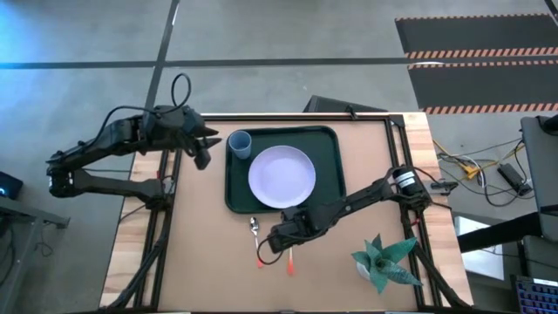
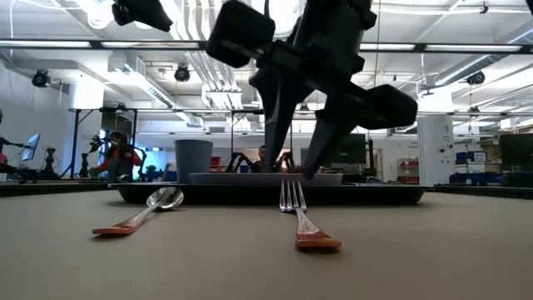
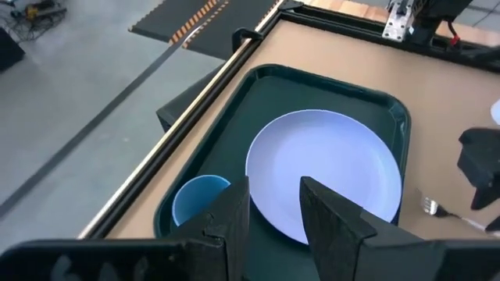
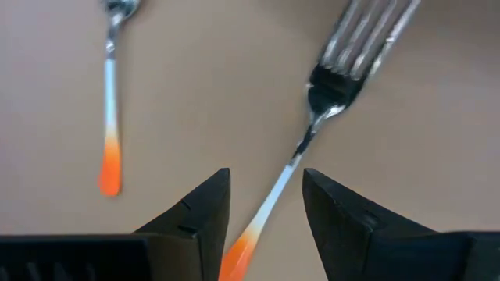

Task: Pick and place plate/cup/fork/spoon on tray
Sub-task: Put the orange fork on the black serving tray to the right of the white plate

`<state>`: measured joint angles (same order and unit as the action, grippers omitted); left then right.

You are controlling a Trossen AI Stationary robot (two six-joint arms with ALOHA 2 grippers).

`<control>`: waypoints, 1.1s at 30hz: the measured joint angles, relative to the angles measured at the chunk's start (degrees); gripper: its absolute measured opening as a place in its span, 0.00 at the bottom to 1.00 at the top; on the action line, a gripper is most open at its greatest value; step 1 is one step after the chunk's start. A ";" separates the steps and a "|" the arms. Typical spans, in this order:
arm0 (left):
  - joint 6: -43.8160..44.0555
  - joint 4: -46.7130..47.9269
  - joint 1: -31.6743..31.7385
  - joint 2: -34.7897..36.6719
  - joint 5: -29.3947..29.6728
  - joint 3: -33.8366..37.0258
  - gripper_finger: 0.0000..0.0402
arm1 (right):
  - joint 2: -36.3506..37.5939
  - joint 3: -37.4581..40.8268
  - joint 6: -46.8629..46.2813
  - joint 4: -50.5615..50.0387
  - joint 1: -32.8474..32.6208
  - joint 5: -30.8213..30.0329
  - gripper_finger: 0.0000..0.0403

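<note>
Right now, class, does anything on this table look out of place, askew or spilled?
Nothing spilled or damaged. The spoon and fork lie on the table, off the tray holding the plate and cup.

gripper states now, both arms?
Left gripper: open, empty, beside the tray.
Right gripper: open, straddling the fork handle, nothing gripped.

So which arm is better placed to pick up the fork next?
Right. Its pincer hangs open directly over the fork on the table, handle between its fingers. The left pincer waits beside the tray, far from the fork.
</note>
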<state>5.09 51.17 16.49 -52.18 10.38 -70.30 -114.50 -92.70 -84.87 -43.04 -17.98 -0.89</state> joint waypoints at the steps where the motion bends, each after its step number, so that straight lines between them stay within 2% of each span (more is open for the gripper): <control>1: -0.87 0.30 0.00 0.18 -0.03 0.00 0.24 | -0.02 0.09 -0.98 -0.19 0.00 -0.44 0.39; 10: -2.50 2.26 -0.02 1.62 -0.29 0.00 0.24 | -2.16 0.21 -4.38 1.08 0.00 -0.18 0.41; 18: -2.52 2.23 -0.04 3.13 -0.30 0.00 0.24 | -5.32 0.02 -6.67 3.27 -0.20 5.01 0.41; 23: -2.55 2.24 -0.04 3.64 -0.29 0.00 0.24 | -5.40 0.03 -7.81 3.07 -0.20 5.01 0.41; 27: -2.66 2.29 -0.04 4.11 -0.29 0.00 0.24 | -5.40 0.08 -8.48 2.59 -0.20 5.18 0.33; 33: -3.01 2.35 -0.04 5.00 -0.29 0.00 0.24 | -5.44 0.14 -8.39 1.04 -0.23 5.29 0.12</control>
<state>2.09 53.52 16.45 -47.18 10.09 -70.30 -119.93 -92.55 -93.26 -42.01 -18.21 4.40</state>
